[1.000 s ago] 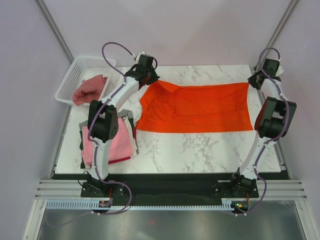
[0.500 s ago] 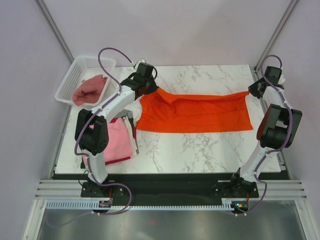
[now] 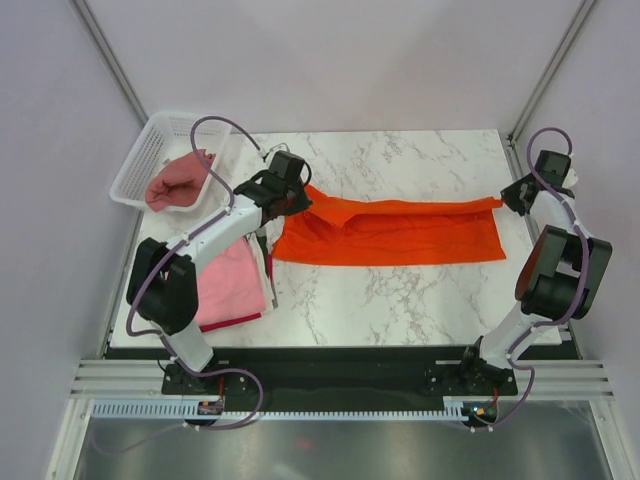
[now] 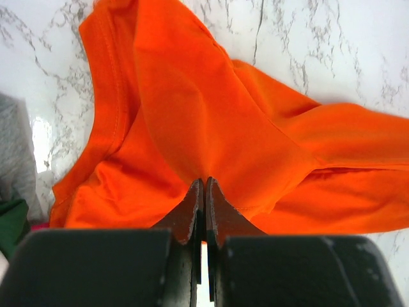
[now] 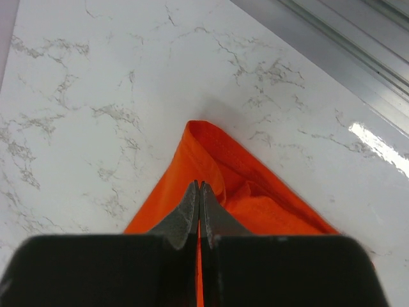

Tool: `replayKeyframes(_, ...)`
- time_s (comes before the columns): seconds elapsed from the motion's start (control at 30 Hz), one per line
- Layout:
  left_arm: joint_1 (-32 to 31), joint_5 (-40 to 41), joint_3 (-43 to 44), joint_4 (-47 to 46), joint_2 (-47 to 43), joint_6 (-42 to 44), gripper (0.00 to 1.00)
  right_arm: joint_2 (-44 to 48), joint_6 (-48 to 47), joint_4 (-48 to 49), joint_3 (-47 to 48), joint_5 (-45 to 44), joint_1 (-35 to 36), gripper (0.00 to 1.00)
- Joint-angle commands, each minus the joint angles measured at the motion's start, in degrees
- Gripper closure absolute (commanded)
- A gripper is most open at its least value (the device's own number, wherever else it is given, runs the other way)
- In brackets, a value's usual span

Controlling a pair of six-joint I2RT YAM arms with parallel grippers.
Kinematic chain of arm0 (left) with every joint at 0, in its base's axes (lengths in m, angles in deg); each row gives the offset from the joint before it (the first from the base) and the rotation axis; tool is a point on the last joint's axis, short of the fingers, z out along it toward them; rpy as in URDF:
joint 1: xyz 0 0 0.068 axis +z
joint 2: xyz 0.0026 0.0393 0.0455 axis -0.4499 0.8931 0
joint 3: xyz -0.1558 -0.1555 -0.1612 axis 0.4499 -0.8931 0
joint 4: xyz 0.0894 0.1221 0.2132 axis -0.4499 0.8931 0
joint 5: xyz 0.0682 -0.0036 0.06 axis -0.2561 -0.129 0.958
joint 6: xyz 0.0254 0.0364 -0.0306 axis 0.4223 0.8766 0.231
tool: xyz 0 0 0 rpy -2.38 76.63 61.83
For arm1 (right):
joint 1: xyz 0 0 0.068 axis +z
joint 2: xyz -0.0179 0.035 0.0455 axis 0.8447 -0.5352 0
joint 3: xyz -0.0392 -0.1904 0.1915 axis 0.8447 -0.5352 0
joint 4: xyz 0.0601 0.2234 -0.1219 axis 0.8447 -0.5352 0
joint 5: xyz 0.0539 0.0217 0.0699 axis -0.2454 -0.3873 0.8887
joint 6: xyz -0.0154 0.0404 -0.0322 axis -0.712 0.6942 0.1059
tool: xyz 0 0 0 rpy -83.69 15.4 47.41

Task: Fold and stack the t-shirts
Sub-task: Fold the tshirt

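Note:
A bright orange t-shirt (image 3: 400,232) lies across the middle of the marble table, its far edge lifted and carried toward the near edge. My left gripper (image 3: 300,196) is shut on the shirt's far left part (image 4: 192,128), cloth pinched between the fingertips. At the right, my right gripper (image 3: 505,200) is shut on the orange shirt's far right corner (image 5: 211,150). A pile of folded t-shirts with a light pink one (image 3: 232,285) on top lies at the near left. A dusty rose t-shirt (image 3: 178,180) sits in the basket.
The white mesh basket (image 3: 140,160) stands at the far left corner, partly off the table. Grey and green cloth edges (image 4: 16,185) of the pile show beside the orange shirt. The metal frame rail (image 5: 345,32) runs along the table's right side.
Both grippers have drawn the orange shirt's far edge toward the near side, folding it over; the visible shirt is now a narrower band. The left arm has swung lower over the pink pile.

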Motion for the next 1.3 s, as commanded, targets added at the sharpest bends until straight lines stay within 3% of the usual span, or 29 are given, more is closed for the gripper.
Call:
replayKeyframes(0.0,-1.07,1.04,-3.10,-1.07,-4.65,-2.12,0.98,3.03,-0.20,1.85,-2.70,-1.06,-0.24,1.00)
replayKeyframes(0.5,-3.45,-1.33,-13.04,-1.68,-4.74,-6.17,0.98,5.06,1.64,4.84,-11.92,-6.51,-1.12,0.98)
replayKeyframes(0.57,-3.53,-1.42,-14.26,-2.03,-5.01,-6.70,0.98,6.02,2.52,5.37,-13.41,-7.39,-1.29,0.94)
replayKeyframes(0.67,-3.54,-1.42,-15.68,-2.30,-5.44,-6.87,0.98,8.22,3.66,6.95,-16.05,-8.27,-1.38,0.75)
replayKeyframes(0.77,-3.80,-1.42,-16.55,-2.30,-6.67,-6.00,0.72,11.64,3.32,8.70,-18.07,-8.62,-1.38,0.65)
replayKeyframes(0.8,-3.97,-0.03,-16.73,-2.21,-8.16,-5.73,0.48,12.43,2.79,8.71,-18.17,-8.71,-1.29,0.63)
replayKeyframes(0.9,-4.33,1.30,-17.96,-2.12,-10.88,-4.07,0.20,15.68,1.04,8.10,-18.00,-9.59,-0.25,0.51)
replayKeyframes(0.97,-4.24,1.39,-17.88,-1.77,-13.00,-2.58,0.11,17.62,0.24,6.61,-17.38,-10.64,0.72,0.43)
replayKeyframes(1.03,-3.71,-0.35,-17.53,-1.68,-14.31,-0.73,0.08,19.46,-0.81,5.90,-17.38,-10.13,2.57,0.39)
replayKeyframes(1.27,1.12,-8.54,-15.77,-1.86,-13.10,2.79,0.11,22.81,-2.22,6.51,-19.39,-3.81,12.49,0.46)
